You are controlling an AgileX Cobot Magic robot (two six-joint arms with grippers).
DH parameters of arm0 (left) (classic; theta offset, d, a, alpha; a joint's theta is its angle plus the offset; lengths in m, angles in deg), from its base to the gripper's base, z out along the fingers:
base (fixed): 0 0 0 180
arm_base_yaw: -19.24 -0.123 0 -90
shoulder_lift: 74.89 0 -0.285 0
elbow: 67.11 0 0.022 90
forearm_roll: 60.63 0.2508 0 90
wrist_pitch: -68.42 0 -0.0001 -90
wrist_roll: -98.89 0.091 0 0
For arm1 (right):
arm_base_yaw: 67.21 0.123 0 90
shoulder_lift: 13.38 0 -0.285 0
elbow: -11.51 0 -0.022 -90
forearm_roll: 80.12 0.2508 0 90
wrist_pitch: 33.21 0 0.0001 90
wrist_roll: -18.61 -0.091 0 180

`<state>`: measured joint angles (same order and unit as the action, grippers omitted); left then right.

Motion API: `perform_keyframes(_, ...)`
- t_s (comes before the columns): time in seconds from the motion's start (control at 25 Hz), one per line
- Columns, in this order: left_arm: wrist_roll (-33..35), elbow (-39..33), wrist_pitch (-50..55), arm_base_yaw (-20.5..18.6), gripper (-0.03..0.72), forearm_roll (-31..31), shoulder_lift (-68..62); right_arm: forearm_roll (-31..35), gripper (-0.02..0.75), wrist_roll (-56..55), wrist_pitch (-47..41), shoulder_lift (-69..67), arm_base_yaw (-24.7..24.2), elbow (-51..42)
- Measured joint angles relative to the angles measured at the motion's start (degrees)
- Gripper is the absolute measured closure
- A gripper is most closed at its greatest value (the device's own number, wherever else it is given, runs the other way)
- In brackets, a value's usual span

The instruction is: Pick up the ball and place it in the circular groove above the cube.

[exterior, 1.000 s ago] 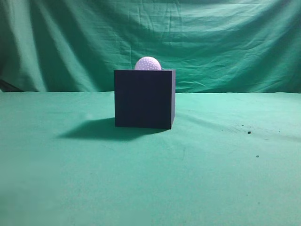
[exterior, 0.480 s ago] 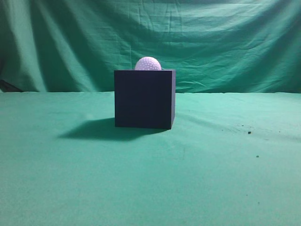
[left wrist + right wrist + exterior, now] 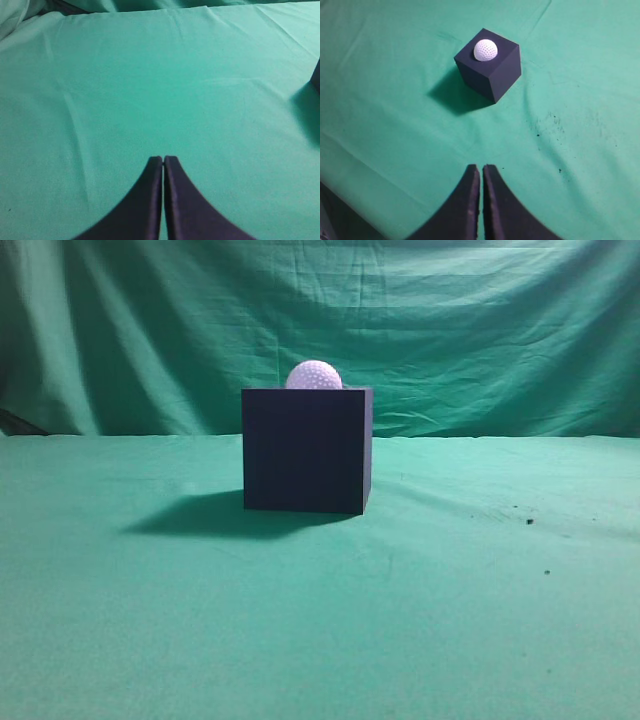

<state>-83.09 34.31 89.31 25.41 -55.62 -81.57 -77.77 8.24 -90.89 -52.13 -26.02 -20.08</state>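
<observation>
The white dimpled ball (image 3: 314,375) sits on top of the dark cube (image 3: 305,450), which stands on the green cloth in the middle of the exterior view. The right wrist view shows the ball (image 3: 485,50) resting in the top of the cube (image 3: 492,72), well ahead of my right gripper (image 3: 481,168), which is shut and empty. My left gripper (image 3: 163,159) is shut and empty over bare cloth; only a dark edge of the cube (image 3: 316,75) shows at the far right of that view. Neither gripper appears in the exterior view.
Green cloth covers the table (image 3: 450,590) and hangs as a backdrop (image 3: 480,330). A few dark specks (image 3: 530,522) lie on the cloth right of the cube. The cube casts a shadow (image 3: 190,515) to its left.
</observation>
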Motion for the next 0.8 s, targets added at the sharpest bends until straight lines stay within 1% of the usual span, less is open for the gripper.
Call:
perform_keyframes(0.24,0.0,0.0,0.0,0.0,0.688,0.0,0.0,0.2,0.738,0.2,-4.0,4.1,0.0,-0.8)
perform_keyframes(0.32,0.0,0.0,0.0,0.0,0.688,0.0,0.0,-0.1,0.738,3.3,-4.1,4.1,0.0,-0.9)
perform_keyframes(0.4,0.0,0.0,0.0,0.0,0.688,0.0,0.0,-0.2,0.738,8.8,-3.6,4.1,0.0,-1.1)
perform_keyframes(0.52,0.0,0.0,0.0,0.0,0.688,0.0,0.0,-0.4,0.738,14.1,-1.0,4.4,-0.3,-1.3)
perform_keyframes(0.64,0.0,0.0,0.0,0.0,0.688,0.0,0.0,-0.4,0.738,16.4,2.1,5.9,-3.7,-1.6)
perform_keyframes(0.8,0.0,0.0,0.0,0.0,0.688,0.0,0.0,-0.4,0.738,17.5,8.8,9.5,-11.1,-5.4)
